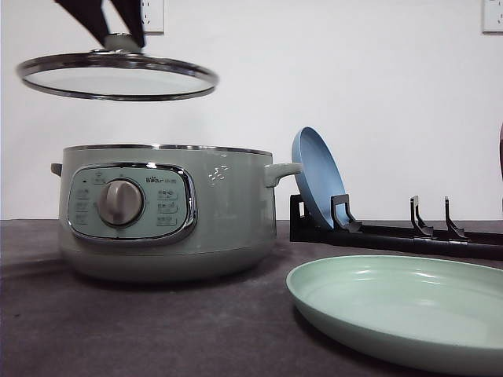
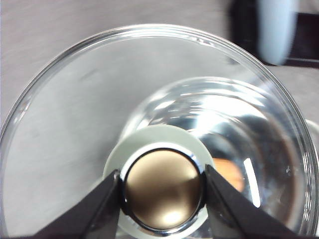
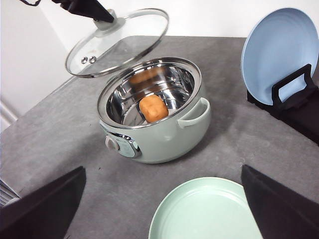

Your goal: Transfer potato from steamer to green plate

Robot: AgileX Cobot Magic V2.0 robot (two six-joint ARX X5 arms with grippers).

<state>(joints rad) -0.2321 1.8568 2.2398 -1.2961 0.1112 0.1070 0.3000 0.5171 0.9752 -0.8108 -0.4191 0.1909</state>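
Lid (image 1: 118, 77): off the steamer (image 1: 169, 210), held in the air at upper left of the front view, well above the rim and shifted left of the pot's centre; tilted slightly.
Left gripper (image 2: 163, 196): fingers (image 2: 97, 209) pinching the lid's knob (image 2: 163, 189) from both sides, touching it.
Right gripper (image 3: 162, 209): fingers (image 3: 45, 206) spread wide at the lower corners of the right wrist view, holding nothing, hovering over the near edge of the green plate (image 3: 199, 214).
Potato (image 3: 153, 108): lying on the steamer's bare metal floor, centre of the right wrist view, not touching the wall as far as can be told; also a blurred orange patch seen through the glass in the left wrist view.
Potato axis: blocky, only slightly longer than wide; long axis seems to run from upper left to lower right of the right wrist view, flat on the floor, though too nearly square to be sure.
Green plate: bare on the desk (image 1: 141, 330), lower right of the front view, just beside the steamer.
Done: pot opened, potato exposed.
Left: reaching in, gripping the potato, lifting it over the rim, setting it on the green plate.
Blue plate (image 1: 317, 177): on edge in the rack (image 1: 393, 232), not involved.
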